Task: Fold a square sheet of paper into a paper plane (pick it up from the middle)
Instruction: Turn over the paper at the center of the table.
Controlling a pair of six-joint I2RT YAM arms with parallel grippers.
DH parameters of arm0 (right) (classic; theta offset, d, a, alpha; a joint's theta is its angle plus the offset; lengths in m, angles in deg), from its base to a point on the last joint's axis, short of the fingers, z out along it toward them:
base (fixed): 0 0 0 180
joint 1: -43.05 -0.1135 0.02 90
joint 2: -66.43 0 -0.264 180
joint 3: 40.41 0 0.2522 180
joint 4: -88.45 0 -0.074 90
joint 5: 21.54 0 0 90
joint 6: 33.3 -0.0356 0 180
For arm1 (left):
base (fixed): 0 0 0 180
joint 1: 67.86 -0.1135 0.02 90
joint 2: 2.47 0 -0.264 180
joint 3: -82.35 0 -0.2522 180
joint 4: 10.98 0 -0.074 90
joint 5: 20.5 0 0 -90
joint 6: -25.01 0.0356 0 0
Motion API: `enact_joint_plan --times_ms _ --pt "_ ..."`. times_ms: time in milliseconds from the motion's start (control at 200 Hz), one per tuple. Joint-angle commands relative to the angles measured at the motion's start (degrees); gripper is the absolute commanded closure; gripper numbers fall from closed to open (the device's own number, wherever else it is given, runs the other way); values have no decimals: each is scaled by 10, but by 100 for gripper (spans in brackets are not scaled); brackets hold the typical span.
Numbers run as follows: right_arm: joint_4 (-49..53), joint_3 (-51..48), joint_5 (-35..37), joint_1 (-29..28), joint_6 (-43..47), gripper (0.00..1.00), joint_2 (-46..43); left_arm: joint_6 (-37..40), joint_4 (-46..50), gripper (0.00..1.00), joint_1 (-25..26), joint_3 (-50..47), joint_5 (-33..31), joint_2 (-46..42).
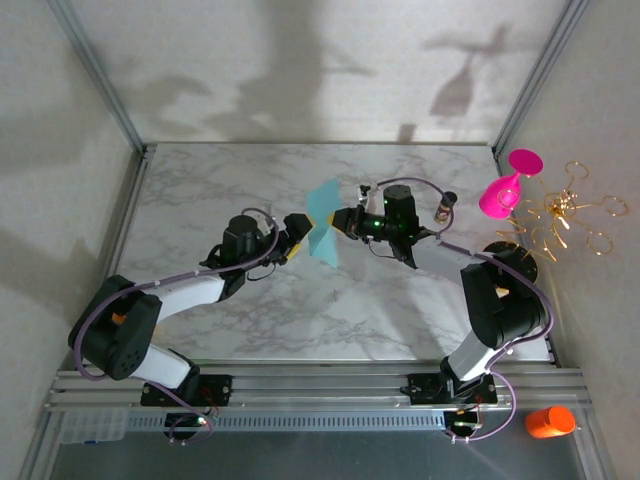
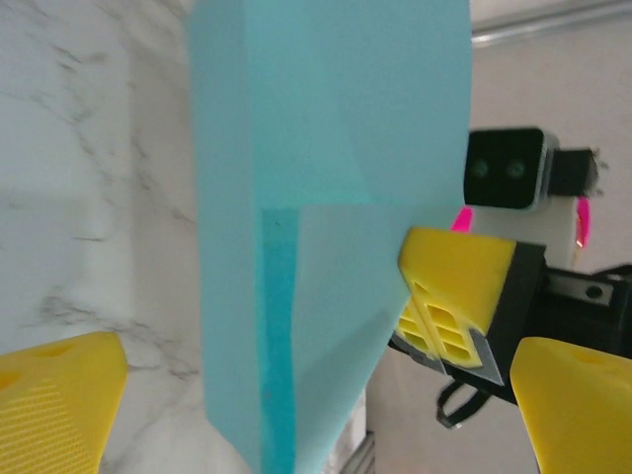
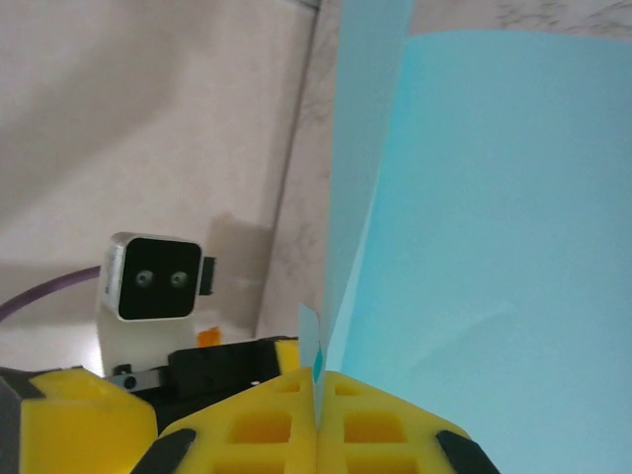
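Note:
The teal-blue sheet of paper hangs upright above the middle of the table, folded into layered flaps with a darker centre crease. My right gripper is shut on its right edge, and its yellow fingers pinch the paper's edge. In the right wrist view the pads meet with the paper rising from between them. My left gripper stands open at the paper's left side. Its yellow fingers are wide apart on either side of the sheet without touching it.
A pink goblet and a gold wire ornament stand at the table's right edge. An orange object lies by the front rail. Metal frame posts rise at the back corners.

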Motion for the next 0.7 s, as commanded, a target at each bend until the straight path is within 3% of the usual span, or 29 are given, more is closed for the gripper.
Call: enact_joint_plan --times_ms 0,170,456,696 --pt "-48 8 -52 6 -45 100 6 -6 -60 1 9 5 36 13" --pt "-55 8 -68 9 -63 100 12 -32 -99 7 9 17 63 42" --pt "-59 -1 -72 17 -73 100 17 -49 -139 45 8 18 74 47" --pt "-57 -3 -73 20 -70 98 20 -48 -135 68 4 18 68 46"
